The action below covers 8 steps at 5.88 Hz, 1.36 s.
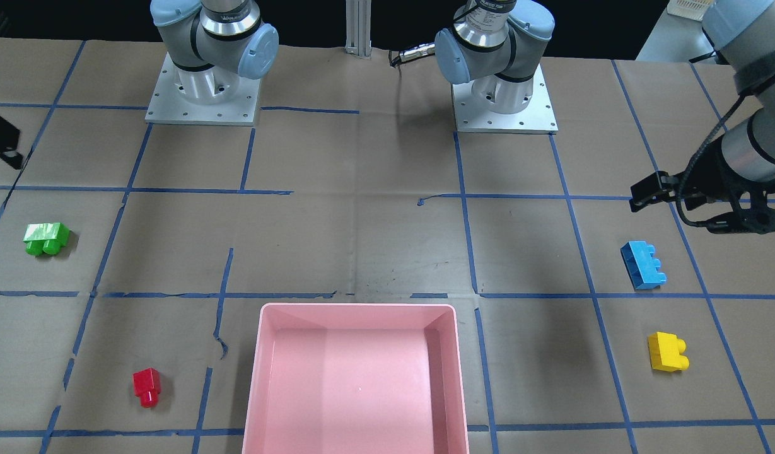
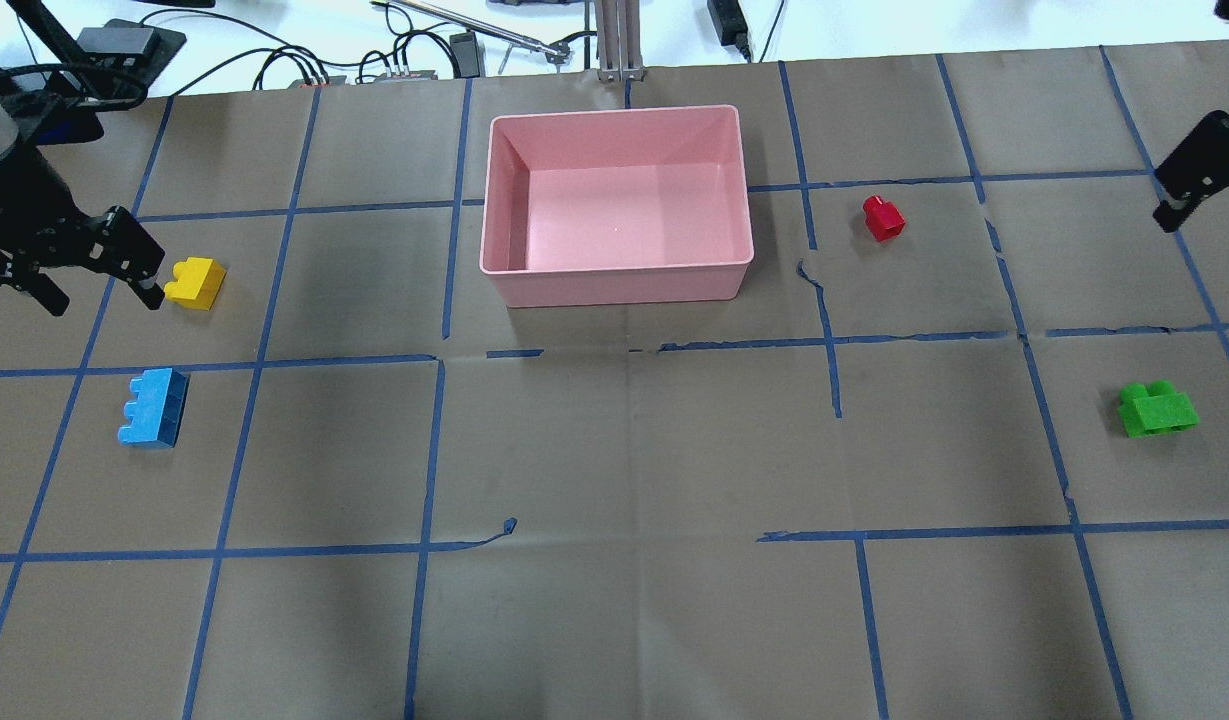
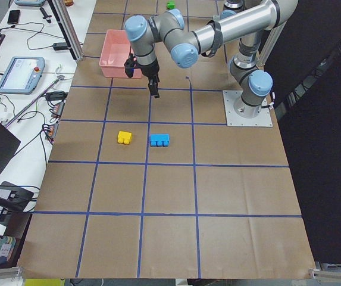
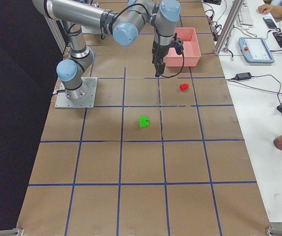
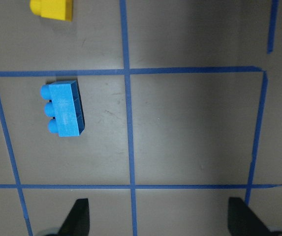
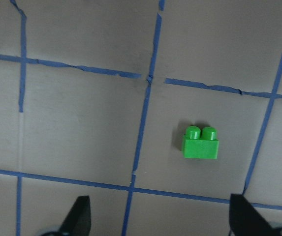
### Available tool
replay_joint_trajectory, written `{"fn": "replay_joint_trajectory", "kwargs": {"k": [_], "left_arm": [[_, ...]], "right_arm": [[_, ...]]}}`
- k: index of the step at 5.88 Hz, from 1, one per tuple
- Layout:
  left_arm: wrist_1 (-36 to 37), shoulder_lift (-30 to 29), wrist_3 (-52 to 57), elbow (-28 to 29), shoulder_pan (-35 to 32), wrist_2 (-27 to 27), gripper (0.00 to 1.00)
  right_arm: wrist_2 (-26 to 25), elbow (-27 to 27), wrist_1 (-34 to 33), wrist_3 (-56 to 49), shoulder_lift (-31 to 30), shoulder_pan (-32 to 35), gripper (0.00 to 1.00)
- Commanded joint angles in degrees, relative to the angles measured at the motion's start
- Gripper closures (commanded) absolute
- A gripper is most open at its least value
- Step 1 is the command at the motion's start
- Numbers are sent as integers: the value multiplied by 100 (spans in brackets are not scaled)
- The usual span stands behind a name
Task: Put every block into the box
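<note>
Brown paper with a grid of blue tape (image 2: 429, 440) covers the whole table (image 2: 624, 450). At the middle of the far edge, opposite to the robot, stands the pink box (image 2: 614, 283), and I see nothing inside it. All four blocks lie on the paper outside the box.

The red block (image 2: 883, 217) is on the robot's right of the box, near it but not touching. The green block (image 2: 1157, 409) lies farther to the right, well apart from the box. On the left part of the table are the yellow block (image 2: 195, 283) and, closer to the robot, the blue block (image 2: 154, 407), which lies on its side with the three studs pointing sideways.

The left gripper (image 5: 159, 219) hangs above the left part of the table, fingers wide apart and holding nothing; its camera shows the blue block under it. The right gripper (image 6: 160, 219) hangs above the right part of the table, also spread apart and empty, with the green block in its camera.
</note>
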Motion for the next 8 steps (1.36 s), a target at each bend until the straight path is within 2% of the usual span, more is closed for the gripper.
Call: {"fn": "replay_joint_trajectory", "kwargs": {"k": [1,2,3,4,5,7,8], "left_arm": [[1354,-347,809,-687,566,-3,6],[1585,-583,978,-838,734,-11,6],[2135,-916,1171,-1039,867,-20,4],[2672,-1067,1173,-1328,868,-20,4],[3234,-1391,1225,-1488,885,-3,2],[3406,-1675,1366,-1480,885,155,5],[3346,-1614,1532,-1411,885,156,46]], "right_arm": [[23,282,-541,-1058,363,-865,0],[6,903,-1502,-1060,374,-947,0],[6,1666,-2590,-1051,382,-947,0],[6,2135,-3393,-964,513,-947,0],[6,2252,-3566,-850,810,-947,0],[6,2271,-3577,-245,1251,-947,0],[6,2306,-3577,-243,1357,-947,0]]}}
